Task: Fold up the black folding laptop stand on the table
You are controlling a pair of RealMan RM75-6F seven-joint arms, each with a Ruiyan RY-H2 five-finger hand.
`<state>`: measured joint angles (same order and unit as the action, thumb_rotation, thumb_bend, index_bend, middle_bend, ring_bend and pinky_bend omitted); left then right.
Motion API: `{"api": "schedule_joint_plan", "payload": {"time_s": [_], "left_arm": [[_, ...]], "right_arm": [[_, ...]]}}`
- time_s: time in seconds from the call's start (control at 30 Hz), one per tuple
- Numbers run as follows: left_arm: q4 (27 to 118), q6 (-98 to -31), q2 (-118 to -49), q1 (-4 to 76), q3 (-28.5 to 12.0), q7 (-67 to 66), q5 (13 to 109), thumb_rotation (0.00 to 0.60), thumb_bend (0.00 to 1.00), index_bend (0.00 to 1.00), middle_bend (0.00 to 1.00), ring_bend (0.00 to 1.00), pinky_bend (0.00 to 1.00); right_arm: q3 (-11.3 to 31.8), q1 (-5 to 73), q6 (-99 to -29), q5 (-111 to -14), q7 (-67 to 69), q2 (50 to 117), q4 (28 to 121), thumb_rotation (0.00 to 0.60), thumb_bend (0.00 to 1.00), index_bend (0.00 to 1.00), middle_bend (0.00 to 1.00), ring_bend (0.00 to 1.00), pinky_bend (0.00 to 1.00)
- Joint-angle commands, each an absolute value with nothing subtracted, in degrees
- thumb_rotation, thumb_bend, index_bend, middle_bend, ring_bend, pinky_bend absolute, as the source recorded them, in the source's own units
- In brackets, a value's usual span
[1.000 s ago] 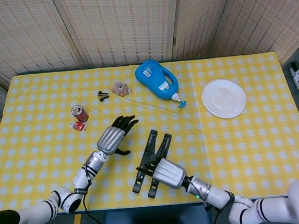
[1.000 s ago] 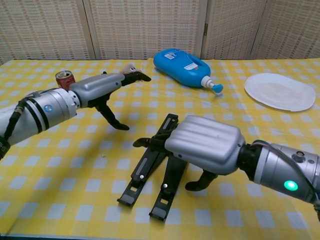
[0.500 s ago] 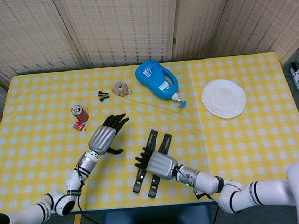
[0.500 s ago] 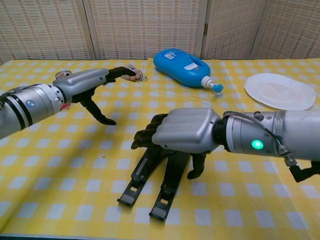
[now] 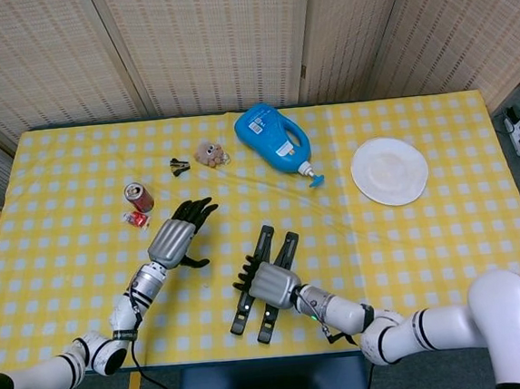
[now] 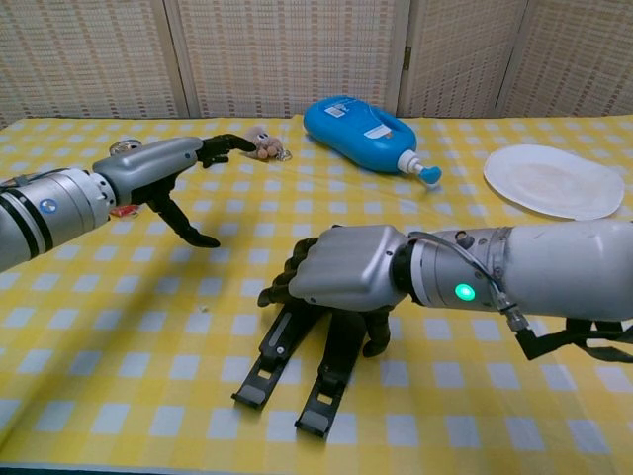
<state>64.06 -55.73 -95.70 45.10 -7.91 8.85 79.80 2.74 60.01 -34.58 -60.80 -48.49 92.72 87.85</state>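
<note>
The black folding laptop stand lies flat near the table's front, its two bars side by side and nearly parallel, pointing away from me. My right hand lies across the middle of both bars. Its fingers curl down over the left bar and its thumb comes down beside the right bar, so it grips the stand. The stand's middle is hidden under it. My left hand hovers to the stand's left, holding nothing, fingers stretched forward and thumb pointing down; in the chest view the left hand is well clear of the stand.
A blue detergent bottle lies at the back centre and a white plate at the right. A red can, a red wrapper, a black clip and a small plush toy sit behind the left hand.
My right hand has come down onto the stand, and its fingers have curled down over the bars. My left hand has drawn back to the left.
</note>
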Motion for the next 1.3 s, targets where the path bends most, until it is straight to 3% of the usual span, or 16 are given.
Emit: {"api": "schedule_joint_plan", "payload": {"time_s": [0.03, 0.23, 0.47, 0.63, 0.7, 0.87, 0.93, 1.3], "left_arm": [[63.97, -55.77, -95.55, 44.91, -7.86, 9.11, 79.81, 0.600, 0.15, 0.00, 0.00, 0.00, 0.00], [63.62, -55.89, -95.49, 44.62, -7.82, 9.55, 79.89, 0.600, 0.15, 0.00, 0.00, 0.00, 0.00], [63.56, -56.18, -95.41, 44.44, -7.93, 9.72, 80.06, 0.600, 0.15, 0.00, 0.00, 0.00, 0.00], [64.10, -56.52, -95.08, 44.36, -8.16, 9.29, 80.09, 0.600, 0.15, 0.00, 0.00, 0.00, 0.00], [64.35, -56.76, -94.84, 44.28, -8.28, 8.87, 80.06, 0.600, 0.15, 0.00, 0.00, 0.00, 0.00], [65.62, -57.88, -93.60, 43.83, -8.86, 7.64, 79.78, 0.600, 0.15, 0.00, 0.00, 0.00, 0.00], [66.91, -58.69, -92.69, 43.36, -9.22, 6.93, 79.47, 0.600, 0.15, 0.00, 0.00, 0.00, 0.00], [79.74, -64.54, -84.00, 37.77, -10.86, -1.85, 74.43, 0.600, 0.18, 0.00, 0.00, 0.00, 0.00]], "right_arm": [[1.99, 61.34, -35.44, -59.01, -49.45, 93.48, 87.24, 0.600, 0.26, 0.07, 0.19, 0.12, 0.06], [1.16, 62.42, -37.69, -58.70, -49.54, 94.39, 86.46, 0.600, 0.31, 0.22, 0.28, 0.17, 0.06], [0.98, 61.58, -40.90, -63.76, -45.62, 95.05, 84.86, 0.600, 0.40, 0.48, 0.44, 0.29, 0.10], [0.79, 61.23, -41.60, -66.49, -43.02, 95.42, 83.69, 0.600, 0.40, 0.54, 0.48, 0.32, 0.11], [0.72, 61.10, -41.64, -66.78, -42.38, 95.36, 83.71, 0.600, 0.40, 0.51, 0.43, 0.30, 0.11], [0.79, 60.26, -43.06, -66.67, -41.66, 93.95, 85.89, 0.600, 0.40, 0.09, 0.13, 0.12, 0.09], [0.76, 59.24, -44.83, -67.04, -41.09, 92.75, 87.64, 0.600, 0.40, 0.02, 0.08, 0.10, 0.08], [-1.45, 47.70, -62.04, -72.85, -35.15, 80.10, 100.46, 0.600, 0.40, 0.00, 0.10, 0.12, 0.08]]}}
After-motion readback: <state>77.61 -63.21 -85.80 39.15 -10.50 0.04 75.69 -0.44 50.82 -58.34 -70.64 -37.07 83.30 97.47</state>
